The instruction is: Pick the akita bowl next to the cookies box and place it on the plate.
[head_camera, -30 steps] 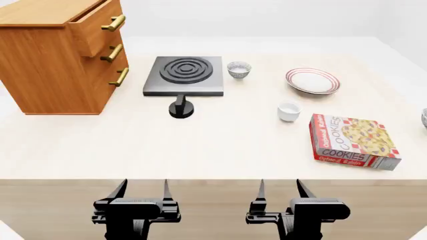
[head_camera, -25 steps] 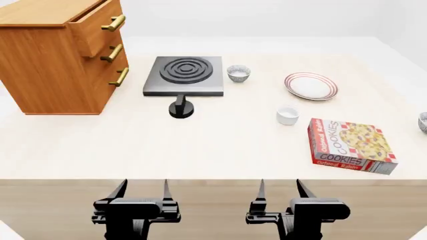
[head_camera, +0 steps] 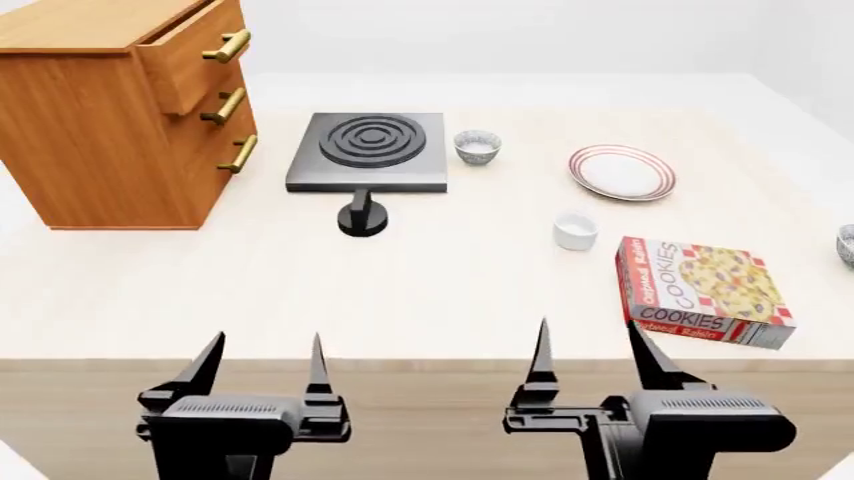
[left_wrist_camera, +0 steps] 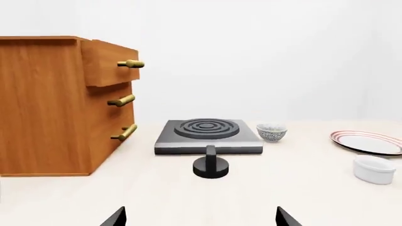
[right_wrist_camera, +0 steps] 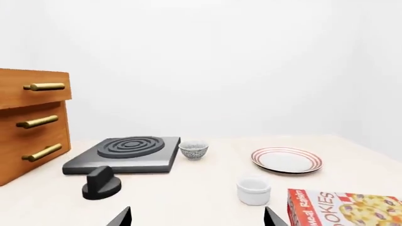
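The akita bowl point(head_camera: 846, 243) next to the cookies box shows only as a speckled sliver at the head view's right edge. It is out of both wrist views. The cookies box point(head_camera: 703, 290) lies flat just left of it, and its corner also shows in the right wrist view point(right_wrist_camera: 345, 207). The red-ringed plate point(head_camera: 622, 172) sits farther back. My left gripper point(head_camera: 267, 337) and right gripper point(head_camera: 587, 324) hover open over the table's near edge, well short of every object. Nothing is between either pair of fingers.
An identical speckled bowl point(head_camera: 477, 146) stands beside the black stove point(head_camera: 370, 150). The stove's knob point(head_camera: 362, 215) sits in front of it. A plain white cup point(head_camera: 575, 231) is between plate and box. A wooden drawer cabinet point(head_camera: 114, 110) fills the back left.
Both grippers have risen and moved forward toward the table edge. At first the plate, cup and box shifted slightly, then stayed still.
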Robot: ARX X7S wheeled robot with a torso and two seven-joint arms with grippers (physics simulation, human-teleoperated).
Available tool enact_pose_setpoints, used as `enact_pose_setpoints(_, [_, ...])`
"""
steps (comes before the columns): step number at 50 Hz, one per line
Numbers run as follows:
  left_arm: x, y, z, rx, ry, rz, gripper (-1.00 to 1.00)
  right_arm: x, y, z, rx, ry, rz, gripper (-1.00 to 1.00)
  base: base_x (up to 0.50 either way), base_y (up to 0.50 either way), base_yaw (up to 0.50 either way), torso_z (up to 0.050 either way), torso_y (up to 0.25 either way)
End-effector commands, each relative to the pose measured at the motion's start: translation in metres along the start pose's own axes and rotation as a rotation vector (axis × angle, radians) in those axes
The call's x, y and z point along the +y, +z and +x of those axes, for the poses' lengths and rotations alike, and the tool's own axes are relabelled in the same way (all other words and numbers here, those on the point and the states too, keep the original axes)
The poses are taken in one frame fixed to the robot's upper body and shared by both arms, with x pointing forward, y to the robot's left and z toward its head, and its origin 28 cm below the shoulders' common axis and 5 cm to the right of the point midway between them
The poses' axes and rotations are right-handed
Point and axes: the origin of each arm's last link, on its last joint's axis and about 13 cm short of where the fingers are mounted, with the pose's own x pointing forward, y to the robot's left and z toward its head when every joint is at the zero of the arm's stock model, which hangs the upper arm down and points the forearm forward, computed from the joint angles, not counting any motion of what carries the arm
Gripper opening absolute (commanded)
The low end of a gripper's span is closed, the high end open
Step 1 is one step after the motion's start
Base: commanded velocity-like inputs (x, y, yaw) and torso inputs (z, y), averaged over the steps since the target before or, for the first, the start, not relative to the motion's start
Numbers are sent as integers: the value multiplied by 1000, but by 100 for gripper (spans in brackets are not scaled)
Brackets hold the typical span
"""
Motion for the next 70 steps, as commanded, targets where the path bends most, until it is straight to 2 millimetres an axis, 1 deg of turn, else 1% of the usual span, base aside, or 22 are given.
enact_pose_setpoints(1, [0,18,-9,-43,-5,-2,100,3,21,-8,-53,35,45,100,379,0,0,0,0])
enact_pose_setpoints(14, [0,18,-9,-44,-5,-2,100,2,18,-6,-39,29,45,100,500,0,0,0,0])
enact_pose_setpoints(48, [0,18,-9,-43,-6,-2,100,3,16,-8,-38,39,62,100,500,0,0,0,0])
enact_pose_setpoints(52, [0,19,-10,-45,-5,-3,100,3,17,-8,-44,38,61,100,0,-112,0,0,0])
enact_pose_setpoints(70, [0,19,-9,-44,-8,-2,100,3,16,-7,-36,45,64,100,0,-500,0,0,0])
